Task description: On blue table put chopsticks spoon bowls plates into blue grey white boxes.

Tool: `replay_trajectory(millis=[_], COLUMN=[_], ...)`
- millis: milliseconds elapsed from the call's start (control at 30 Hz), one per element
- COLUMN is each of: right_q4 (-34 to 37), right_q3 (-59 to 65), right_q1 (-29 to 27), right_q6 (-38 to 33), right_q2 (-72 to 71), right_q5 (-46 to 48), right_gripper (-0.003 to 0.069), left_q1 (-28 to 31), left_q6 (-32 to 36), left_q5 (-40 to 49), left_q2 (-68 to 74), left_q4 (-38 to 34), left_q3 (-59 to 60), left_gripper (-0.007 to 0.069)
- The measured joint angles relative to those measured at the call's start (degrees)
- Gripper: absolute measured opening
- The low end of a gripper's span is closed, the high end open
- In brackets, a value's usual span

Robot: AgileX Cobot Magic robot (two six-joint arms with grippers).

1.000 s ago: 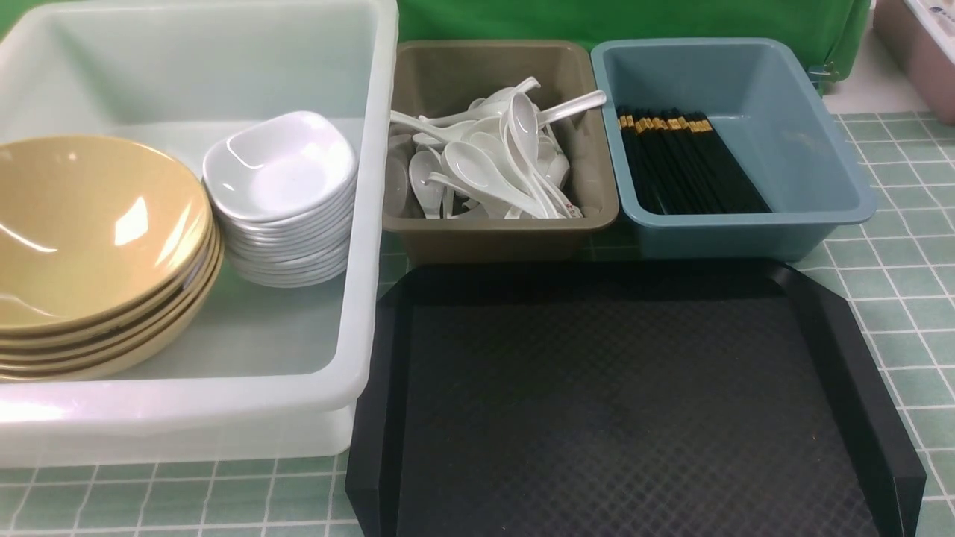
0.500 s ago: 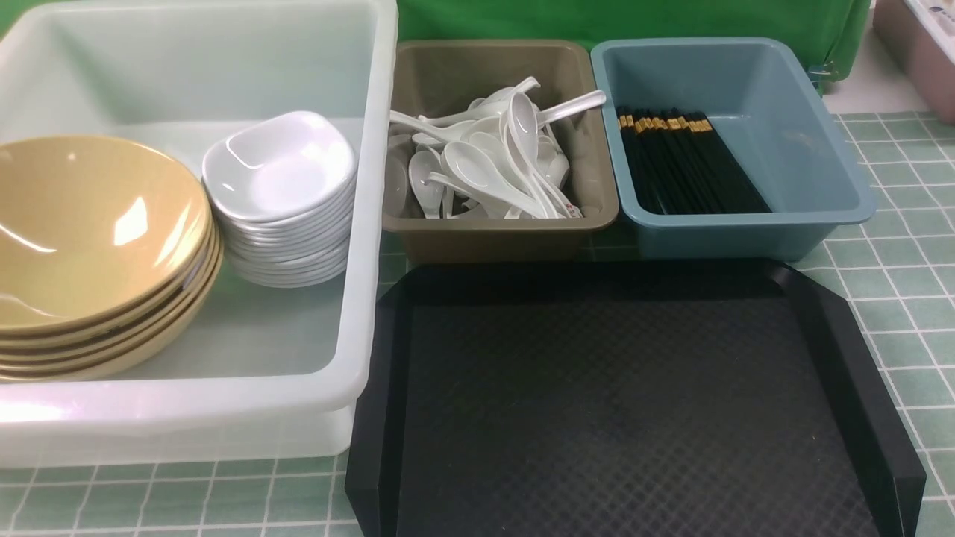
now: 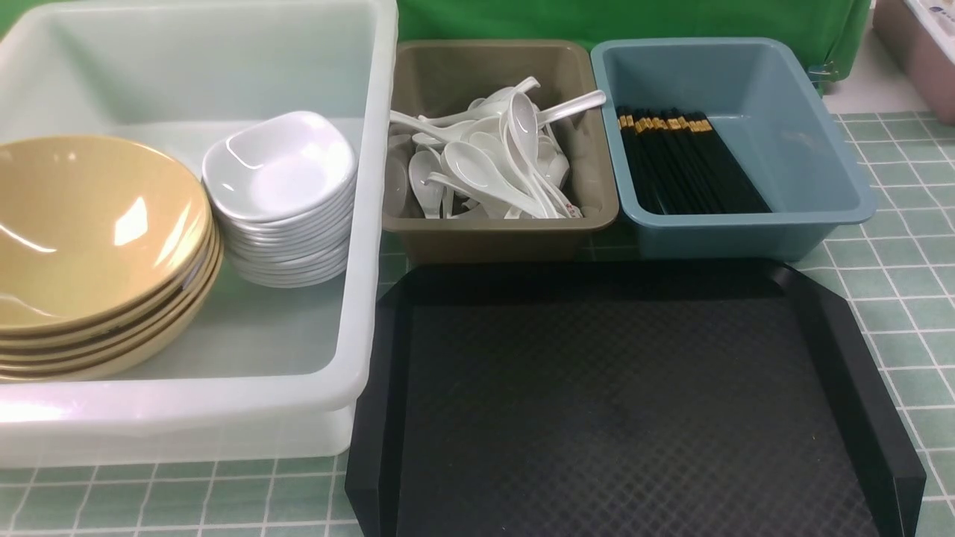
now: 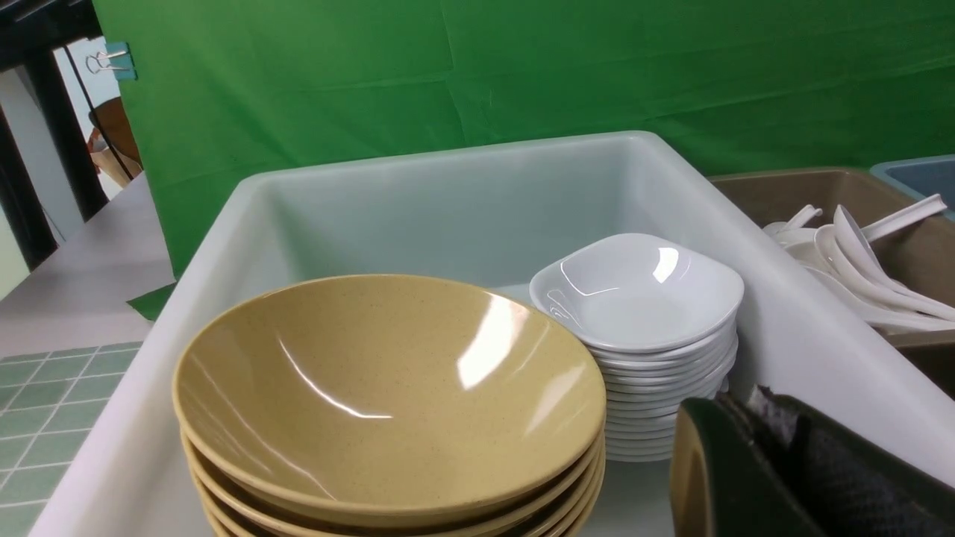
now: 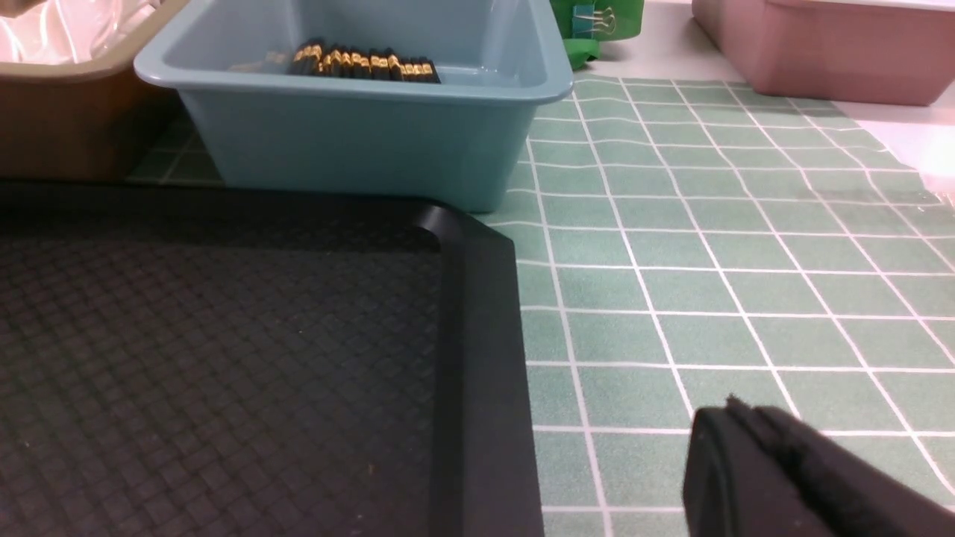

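Risk of bumping the white box (image 4: pixel 783 321) rim or tan bowls (image 4: pixel 388 388) when moving left gripper (image 4: pixel 753 462); both grippers fully closed, holding nothing, right gripper (image 5: pixel 776 477) above blue table (image 5: pixel 709 253).

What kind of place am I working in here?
Probably a staged dish-sorting station, not a real kitchen: a green backdrop is clipped up behind a tiled table holding bins of stacked bowls, spoons and chopsticks.

bowls (image 3: pixel 89 239) tan-yellow | plates (image 3: pixel 280 168) white | chopsticks (image 3: pixel 686 164) black, gold bands | tray (image 3: pixel 627 418) black, diamond-textured
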Motion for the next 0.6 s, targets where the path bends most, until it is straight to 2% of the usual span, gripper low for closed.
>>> replay_trajectory(millis=[200, 433, 600], right_q4=[0.0, 0.0, 0.0], right_q3=[0.0, 0.0, 0.0], right_q1=[0.0, 0.0, 0.0], right_q6=[0.0, 0.0, 0.0], right_q2=[0.0, 0.0, 0.0], right_q5=[0.0, 0.0, 0.1], right_gripper=[0.0036, 0.0041, 0.0044], left_q1=[0.0, 1.3, 4.6], left_q6=[0.0, 0.0, -0.4], left_q5=[-4.0, -19.9, -20.0], left_q2=[-0.3, -5.4, -5.9], left_q4=[0.0, -0.2, -1.7], left_q3=[3.3, 19.8, 24.9], left_gripper=[0.0001, 0.0001, 0.0001])
